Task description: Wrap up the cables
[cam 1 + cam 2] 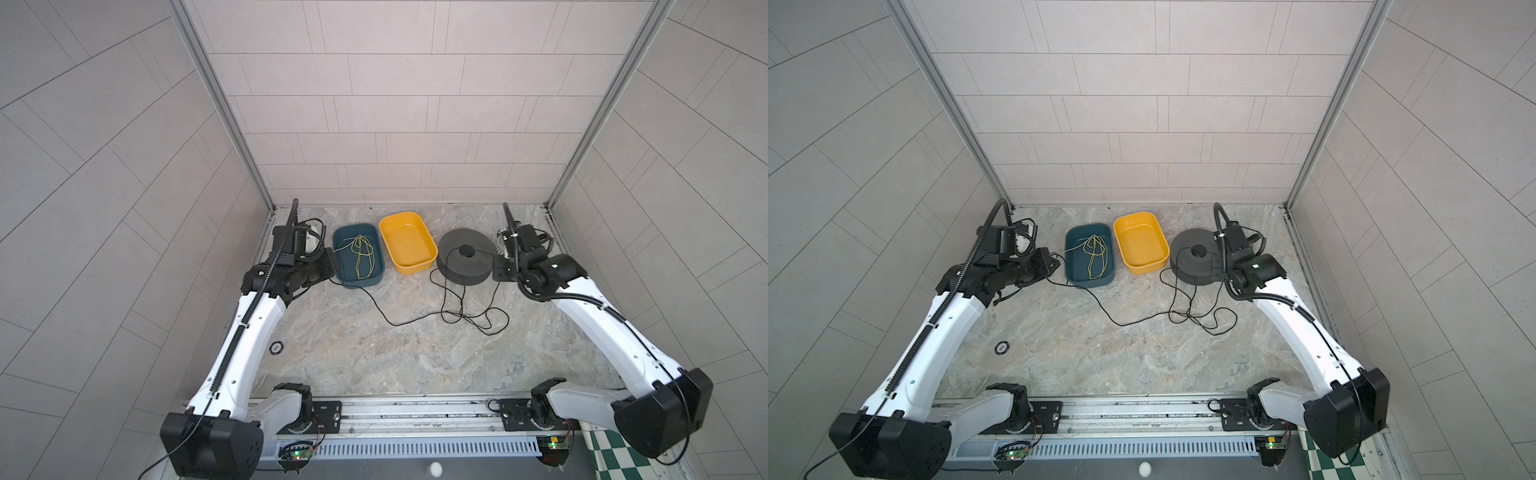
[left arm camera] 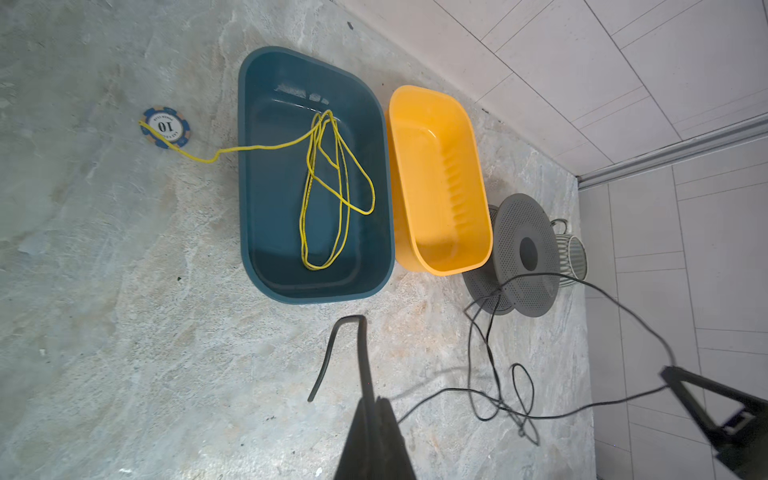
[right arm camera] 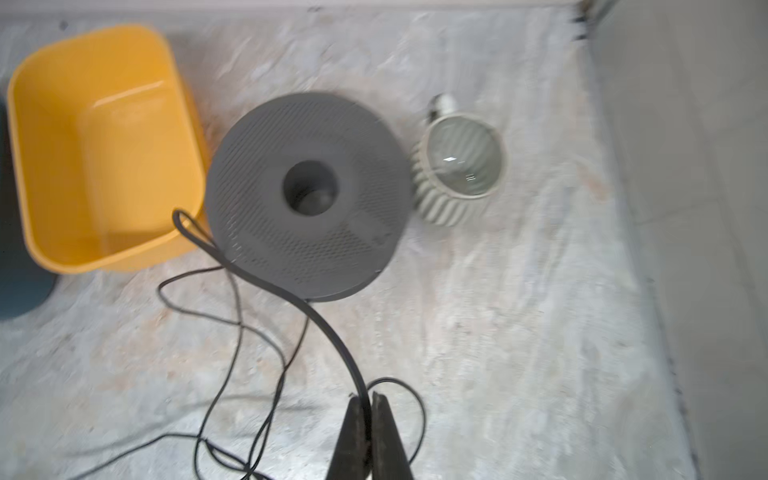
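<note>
Arms out on my monitors, each gripping the black cable (image 1: 394,325). The left tool (image 2: 371,402) is pinched tight on one end of it just beside the blue bin (image 1: 360,285), with a short bent tail sticking out past the fingers. The right tool (image 3: 368,400) is clamped on another stretch, close to the grey perforated spool (image 1: 455,269). Between the two grips the cable sags onto the marble table (image 1: 374,365) and lies in loose, tangled loops in front of the spool, with one strand running up to it. A yellow-green cord (image 1: 360,257) lies looped in the blue bin. The yellow bin (image 1: 412,269) stands between that bin and the spool. My right wrist view shows a ribbed cup (image 3: 459,164) just beside the spool.
</note>
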Tool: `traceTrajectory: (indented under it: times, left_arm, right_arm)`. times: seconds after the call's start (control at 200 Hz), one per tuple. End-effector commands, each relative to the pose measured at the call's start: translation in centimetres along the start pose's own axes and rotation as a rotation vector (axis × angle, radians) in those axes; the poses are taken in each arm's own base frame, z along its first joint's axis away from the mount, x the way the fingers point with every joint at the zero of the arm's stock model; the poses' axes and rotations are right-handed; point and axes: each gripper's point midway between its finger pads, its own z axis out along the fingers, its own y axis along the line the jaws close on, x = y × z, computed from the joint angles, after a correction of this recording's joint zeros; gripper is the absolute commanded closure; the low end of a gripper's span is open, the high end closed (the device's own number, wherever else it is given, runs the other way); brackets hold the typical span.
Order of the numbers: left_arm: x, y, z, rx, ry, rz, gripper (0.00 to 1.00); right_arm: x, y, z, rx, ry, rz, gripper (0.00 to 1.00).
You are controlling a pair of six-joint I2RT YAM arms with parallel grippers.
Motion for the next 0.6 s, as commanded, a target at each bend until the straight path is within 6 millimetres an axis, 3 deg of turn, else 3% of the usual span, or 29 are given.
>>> traceTrajectory:
  times: [0.0,0.12,0.245,0.385,0.596]
  left_arm:
    - [-0.6,-0.2,-1.6,-0.011,-0.036,0.054,1.00]
    - [-0.9,0.1,-1.9,-0.038,-0.046,0.075,1.00]
    - [-1.8,1.5,-2.8,-0.150,-0.081,0.102,1.00]
    - [-3.2,2.3,-3.8,-0.225,-0.129,0.119,1.00]
    - [-4.0,2.1,-3.3,-0.221,-0.145,0.105,1.00]
  right_arm:
    - [1.9,-7.4,-1.6,0.215,0.069,0.069,1.00]
    - [2.5,-12.4,-2.8,0.302,0.064,0.218,1.00]
    - [2.8,-15.7,-3.6,0.388,0.046,0.309,1.00]
    - [3.0,-16.3,-2.8,0.411,0.042,0.369,1.00]
    - [4.8,-18.0,-0.8,0.455,0.021,0.485,1.00]
